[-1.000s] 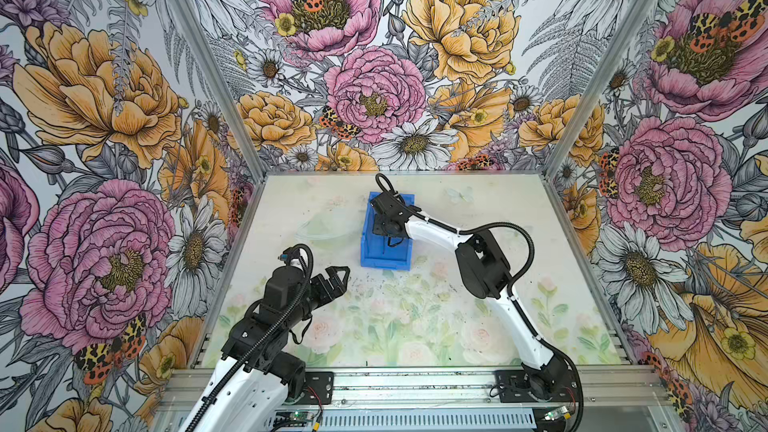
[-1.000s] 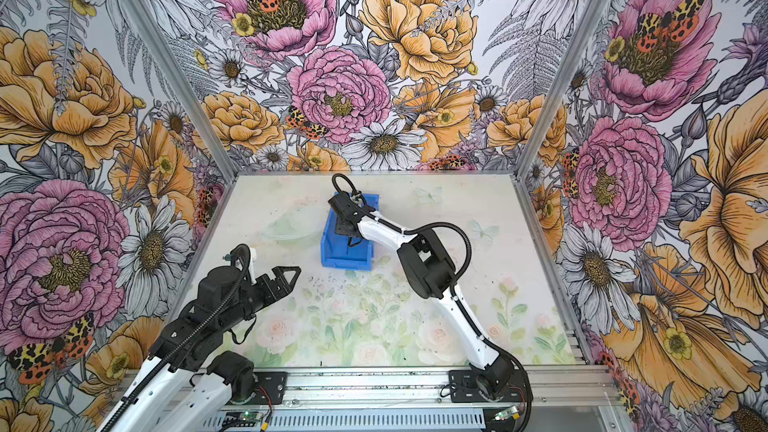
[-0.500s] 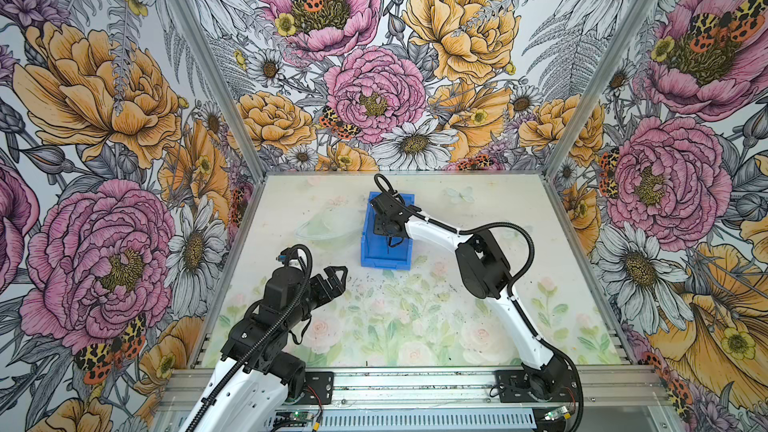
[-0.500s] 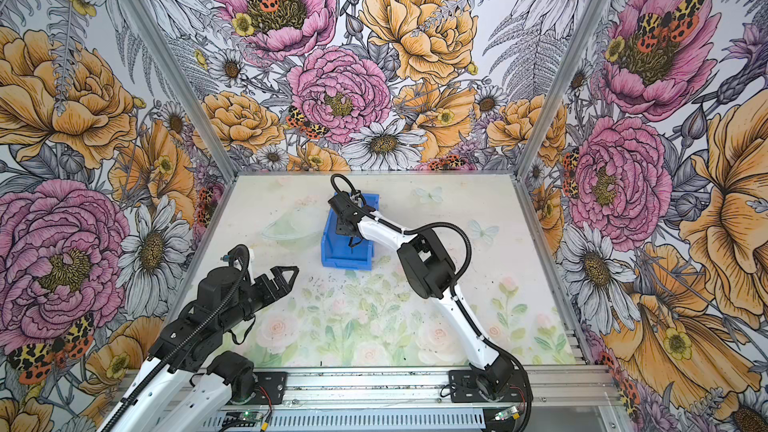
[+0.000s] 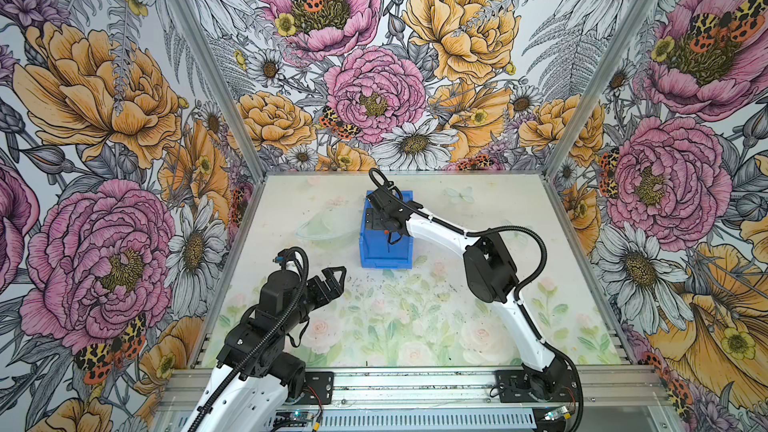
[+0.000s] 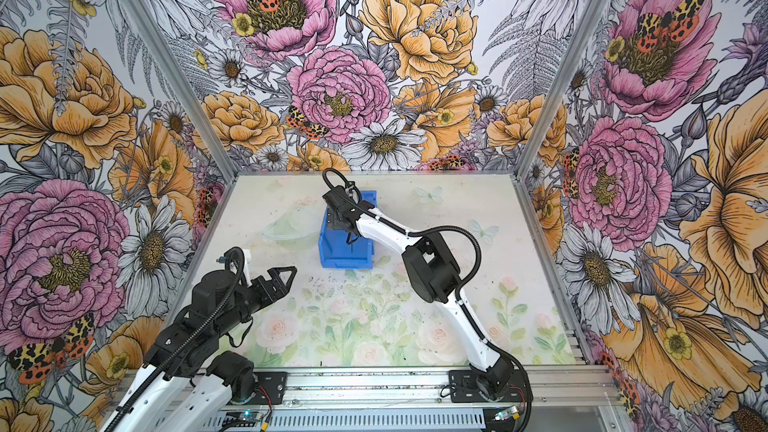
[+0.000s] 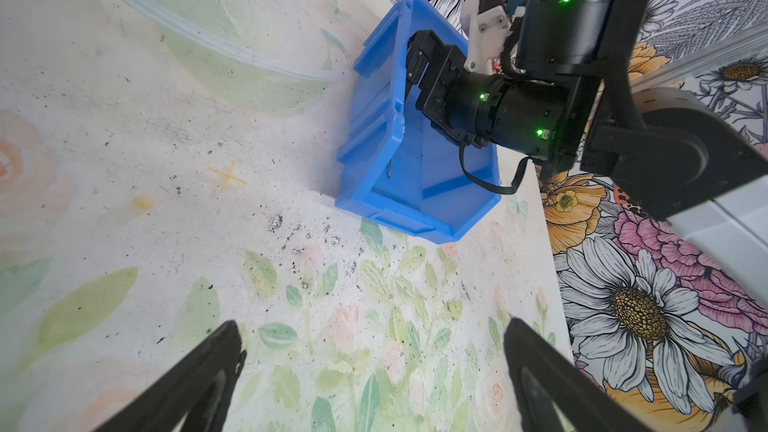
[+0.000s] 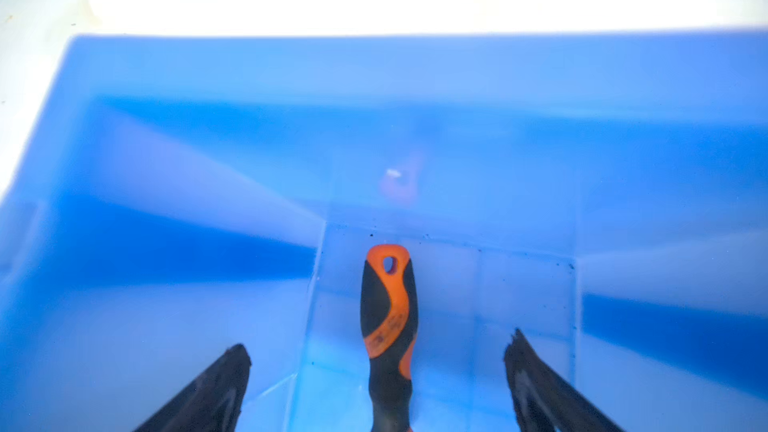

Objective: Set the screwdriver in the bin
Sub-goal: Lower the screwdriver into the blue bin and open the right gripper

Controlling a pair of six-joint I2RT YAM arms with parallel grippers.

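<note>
In both top views you get bright, even light, with only faint, soft shadows on the table (image 5: pixel 478 209). In your right wrist view the table beyond the bin (image 8: pixel 166 160) is blown out to white and the bin walls are hazy and blurred, though the screwdriver (image 8: pixel 388 317) handle is sharp.

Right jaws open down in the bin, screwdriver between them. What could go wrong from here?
1. The screwdriver sits between the right gripper's open jaws; a slanted pull-out might catch the handle and drag it out.
2. The jaws stand wide inside the bin; an off-line lift could knock or tip it.
3. The wrist cable loops near the bin's rim and might hook it.
</note>
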